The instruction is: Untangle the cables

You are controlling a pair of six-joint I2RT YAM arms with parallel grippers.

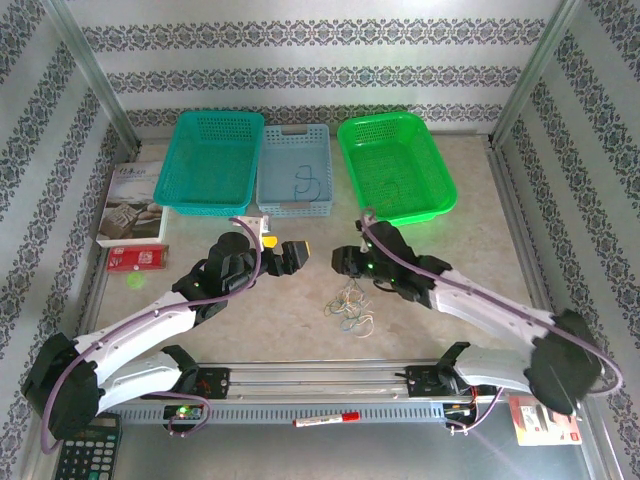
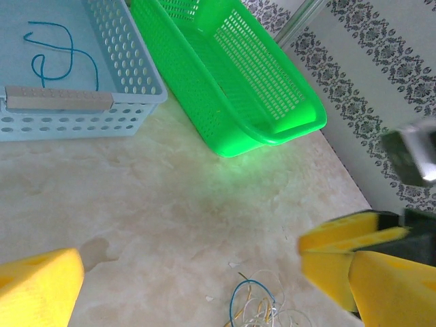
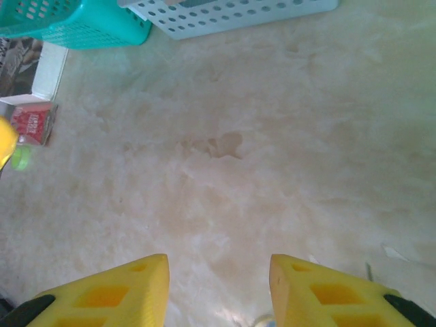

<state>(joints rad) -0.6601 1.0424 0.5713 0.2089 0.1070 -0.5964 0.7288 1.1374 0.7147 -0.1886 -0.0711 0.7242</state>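
Patterned wallpaper on three sides, and the beige marbled surface (image 1: 480, 250) is mostly bare mid-field. The far edge is taken by three baskets side by side: teal basket (image 1: 172, 170), pale blue basket (image 1: 295, 208) and green basket (image 1: 441, 172). A lone blue cable (image 1: 303, 180) lies in the pale blue one. The left margin is cluttered with a book (image 1: 130, 205), a red packet (image 1: 138, 258) and a small green disc (image 1: 135, 283). The right side is open up to the frame rail. We see the cable bunch (image 1: 348, 306) loose on the surface between the arms, just nearward of the right gripper (image 1: 338, 262) and well clear of the baskets. The left gripper (image 1: 292, 256) faces it across a small gap, with jaws spread wide and nothing in them. The right gripper's jaws are partly apart over bare surface, holding nothing. In the left wrist view the bunch (image 2: 255, 306) is cut off by the bottom edge. We can't separate strands or crossings from above. The right wrist view has a whitish scrap at the bottom edge, too cropped to identify.
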